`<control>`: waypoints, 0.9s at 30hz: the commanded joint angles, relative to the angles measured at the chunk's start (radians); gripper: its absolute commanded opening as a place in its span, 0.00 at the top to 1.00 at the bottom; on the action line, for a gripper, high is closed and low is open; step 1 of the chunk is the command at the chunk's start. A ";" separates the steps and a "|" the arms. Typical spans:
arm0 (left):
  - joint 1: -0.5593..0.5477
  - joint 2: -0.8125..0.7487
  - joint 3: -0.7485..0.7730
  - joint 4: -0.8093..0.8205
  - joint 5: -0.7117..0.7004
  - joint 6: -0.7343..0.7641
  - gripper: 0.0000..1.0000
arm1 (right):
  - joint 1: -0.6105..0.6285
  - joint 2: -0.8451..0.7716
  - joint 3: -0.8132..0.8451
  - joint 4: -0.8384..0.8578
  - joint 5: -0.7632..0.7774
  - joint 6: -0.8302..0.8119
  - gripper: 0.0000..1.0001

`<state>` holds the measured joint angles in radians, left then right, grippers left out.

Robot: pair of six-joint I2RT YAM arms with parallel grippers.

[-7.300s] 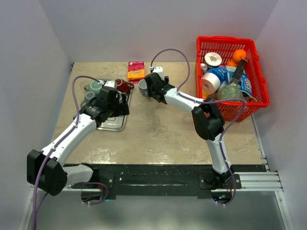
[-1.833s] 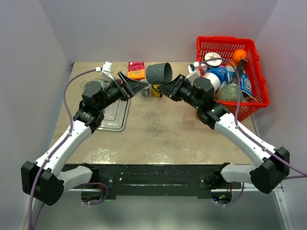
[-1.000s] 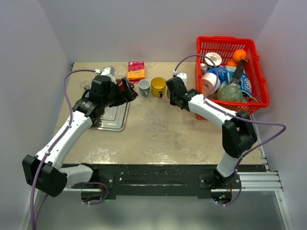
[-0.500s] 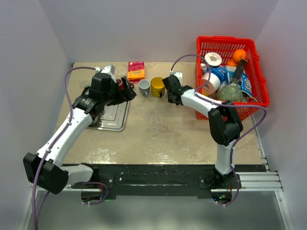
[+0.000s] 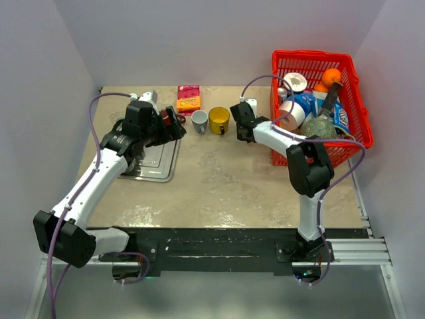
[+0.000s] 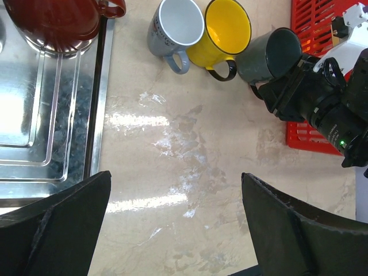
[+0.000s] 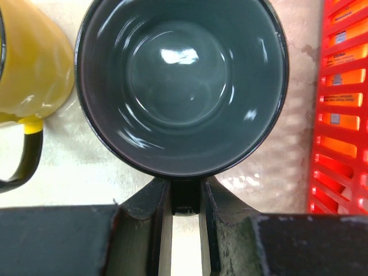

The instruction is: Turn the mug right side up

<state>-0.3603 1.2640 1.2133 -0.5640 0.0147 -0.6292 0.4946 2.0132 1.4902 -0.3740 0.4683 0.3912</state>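
The dark grey mug (image 7: pixel 181 80) stands mouth up on the table, just right of a yellow mug (image 6: pixel 227 29). My right gripper (image 7: pixel 185 198) is shut on its handle, one finger on each side. From the left wrist view, the dark mug (image 6: pixel 267 54) shows with the right gripper (image 6: pixel 284 89) to the right of it. My left gripper (image 6: pixel 175 224) hangs wide open above bare tabletop with nothing between its fingers, beside the metal tray (image 6: pixel 34 144).
A grey mug (image 6: pixel 178 26) stands left of the yellow one. A red mug (image 6: pixel 54 20) sits on the tray. The red basket (image 5: pixel 355 143), full of groceries, is close on the right of the dark mug. An orange box (image 5: pixel 188 98) lies at the back.
The dark mug, held high in the air earlier, now stands on the table by the yellow mug. The right arm has folded its elbow in; the left gripper has risen a little.
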 commanded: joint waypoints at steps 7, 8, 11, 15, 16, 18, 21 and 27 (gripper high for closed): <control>0.018 0.002 0.014 -0.008 -0.001 0.042 0.01 | -0.011 0.021 0.097 0.073 -0.022 0.014 0.66; 0.020 0.002 0.012 -0.011 -0.002 0.042 0.01 | -0.011 0.015 0.094 0.075 -0.023 0.017 0.60; 0.027 0.002 0.009 -0.019 -0.012 0.045 0.01 | -0.011 -0.004 0.081 0.075 -0.022 0.018 0.48; 0.047 0.003 0.008 -0.030 -0.019 0.048 0.01 | -0.011 -0.045 0.093 0.040 -0.051 0.026 0.39; 0.056 0.003 0.009 -0.034 -0.042 0.049 0.01 | -0.011 -0.054 0.097 0.029 -0.054 0.028 0.37; 0.066 0.005 0.017 -0.056 -0.071 0.056 0.01 | -0.010 -0.080 0.110 0.000 -0.069 0.037 0.30; 0.090 0.003 0.026 -0.094 -0.134 0.066 0.01 | -0.011 -0.114 0.116 -0.035 -0.105 0.038 0.25; 0.151 -0.006 0.012 -0.157 -0.251 0.057 0.01 | -0.011 -0.266 0.036 -0.036 -0.201 0.044 0.13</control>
<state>-0.2577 1.2678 1.2133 -0.6834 -0.1322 -0.5873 0.4877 1.8820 1.5463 -0.4179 0.3393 0.4198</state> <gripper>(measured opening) 0.992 0.839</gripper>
